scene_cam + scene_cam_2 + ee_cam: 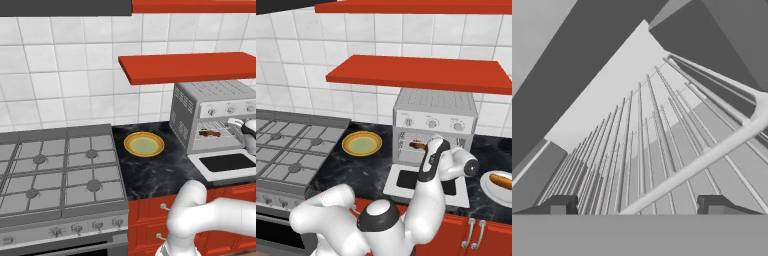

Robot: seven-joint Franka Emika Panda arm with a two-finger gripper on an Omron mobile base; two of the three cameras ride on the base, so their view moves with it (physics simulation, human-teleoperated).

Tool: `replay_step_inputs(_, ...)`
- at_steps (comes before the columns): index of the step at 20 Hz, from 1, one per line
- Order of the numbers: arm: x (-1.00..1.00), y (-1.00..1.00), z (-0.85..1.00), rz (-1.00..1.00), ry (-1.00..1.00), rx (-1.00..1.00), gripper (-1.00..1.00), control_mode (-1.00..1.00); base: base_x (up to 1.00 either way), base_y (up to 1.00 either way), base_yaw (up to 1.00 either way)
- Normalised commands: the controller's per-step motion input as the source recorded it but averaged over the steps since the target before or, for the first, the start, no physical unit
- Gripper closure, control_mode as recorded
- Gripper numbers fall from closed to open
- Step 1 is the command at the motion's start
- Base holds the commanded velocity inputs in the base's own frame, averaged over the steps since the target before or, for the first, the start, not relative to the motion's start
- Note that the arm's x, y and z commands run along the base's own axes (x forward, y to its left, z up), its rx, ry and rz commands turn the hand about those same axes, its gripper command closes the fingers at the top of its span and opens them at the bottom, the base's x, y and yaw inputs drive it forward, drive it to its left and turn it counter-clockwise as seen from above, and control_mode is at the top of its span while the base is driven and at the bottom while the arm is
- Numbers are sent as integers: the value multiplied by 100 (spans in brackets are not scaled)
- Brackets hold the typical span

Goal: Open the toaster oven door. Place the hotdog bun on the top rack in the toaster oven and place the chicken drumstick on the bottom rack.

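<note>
The door step reads as finished: the toaster oven door [426, 184] lies folded flat toward the front edge of the counter [150, 172], black glass facing up, hinged at the foot of the toaster oven [435, 120]. The chicken drumstick [209, 133] already rests on a wire shelf inside the cavity; from the base views I cannot tell for certain whether that shelf is the bottom rack or the top one. The hotdog bun [502, 180] lies on a white plate [487, 186] at the right end of the counter, well apart from the oven mouth.

So the drumstick step looks to be at its close, and the bun is the job left. The next move calls for drawing the hand straight back out over the lowered door without catching the wires, swinging right to the white plate, and taking the bun along its length.

The gripper [639, 206] is at the oven opening with its fingers [560, 204] spread wide and nothing between them; rack wires [647, 150] run away close ahead of them. The arm rises from the base in front of the red drawers, elbow folded, forearm reaching over the open door, wrist level with the cavity.

A yellow plate [144, 144] sits bare near the back of the counter, between the stove [55, 170] and the oven.
</note>
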Motion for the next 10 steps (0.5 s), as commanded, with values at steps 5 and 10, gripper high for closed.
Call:
replay_step_inputs(5,0,7,-36,0,-1,0,-100,-100,0,0,0)
replay_step_inputs(10,9,30,-30,0,-2,0,-100,-100,0,0,0)
